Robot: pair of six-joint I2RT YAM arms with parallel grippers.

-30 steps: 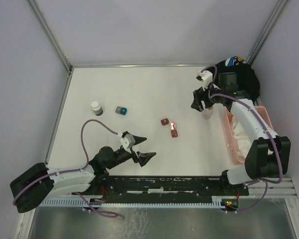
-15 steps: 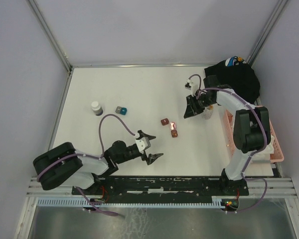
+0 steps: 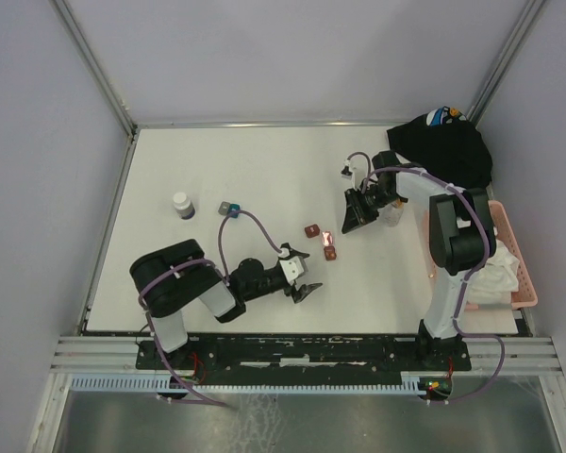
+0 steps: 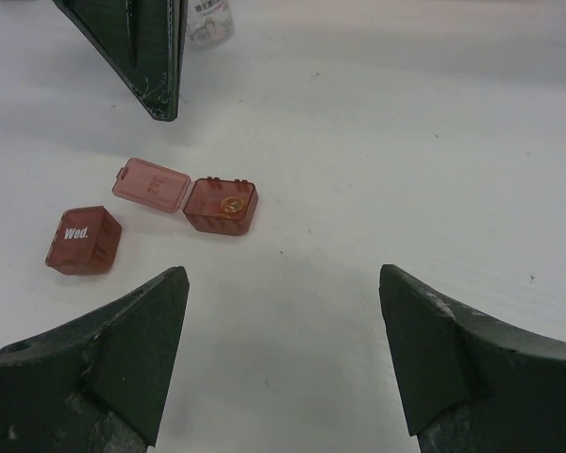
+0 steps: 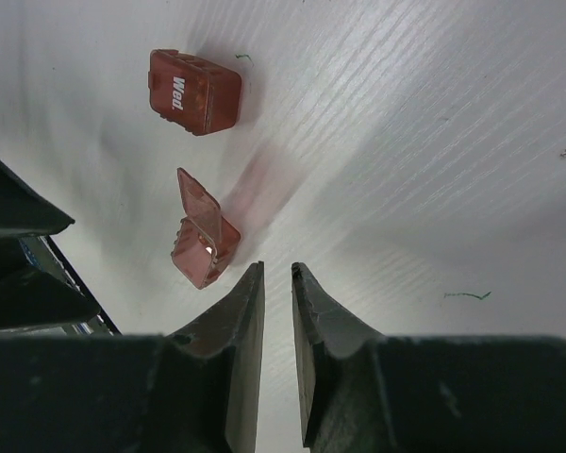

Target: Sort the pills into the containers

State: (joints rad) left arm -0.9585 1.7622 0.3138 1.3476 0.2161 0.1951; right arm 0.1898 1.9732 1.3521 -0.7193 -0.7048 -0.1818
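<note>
White bench [image 3: 264, 170] all round, and here's the closed box [image 4: 83, 241]: dark red, white "Wed." lettering on top. Next, the open box [image 4: 223, 206] is translucent red with a paler pink lid, and the pill [image 4: 231, 205] inside is amber. Further off, a small box [image 3: 227, 207] shows grey and teal, and the bottle [image 3: 182, 205] is dark under a white cap. The basket [image 3: 520, 255] is pink, the cloth [image 3: 443, 146] black with a blue, white and orange patch.
</note>
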